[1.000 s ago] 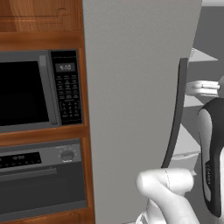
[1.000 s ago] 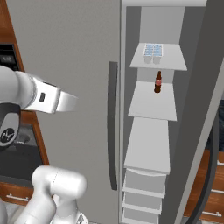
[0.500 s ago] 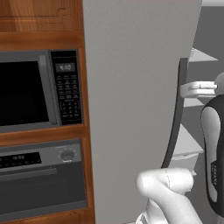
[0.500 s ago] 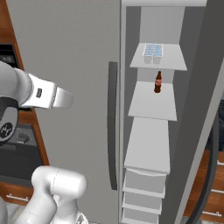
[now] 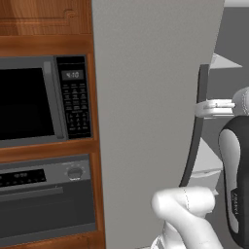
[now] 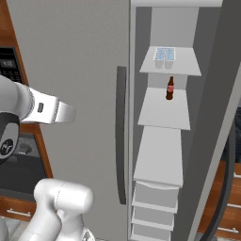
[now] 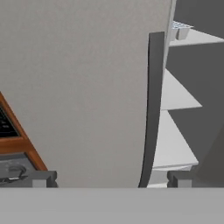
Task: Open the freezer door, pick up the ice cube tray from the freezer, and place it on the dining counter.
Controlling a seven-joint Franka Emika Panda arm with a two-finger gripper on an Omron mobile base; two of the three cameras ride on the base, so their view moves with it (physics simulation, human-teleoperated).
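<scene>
Freezer (image 6: 162, 155) stands open on its right side; door (image 6: 216, 122) swung out at the right edge of the right base view. Tray (image 6: 164, 53) sits on the top shelf (image 6: 181, 66), front left. Brown bottle (image 6: 170, 88) upright on the next shelf down.

Hand (image 7: 109, 177) is spread wide, holding nothing, fingertips (image 7: 41, 178) at the bottom of the hand view. It faces the closed left panel (image 7: 87, 87) and its dark bar handle (image 7: 153, 109). Tray (image 7: 178, 25) is well apart from the hand, up and to the right in that view, behind the handle line.

Microwave (image 5: 44, 102) and oven (image 5: 46, 199) sit left of the freezer.
</scene>
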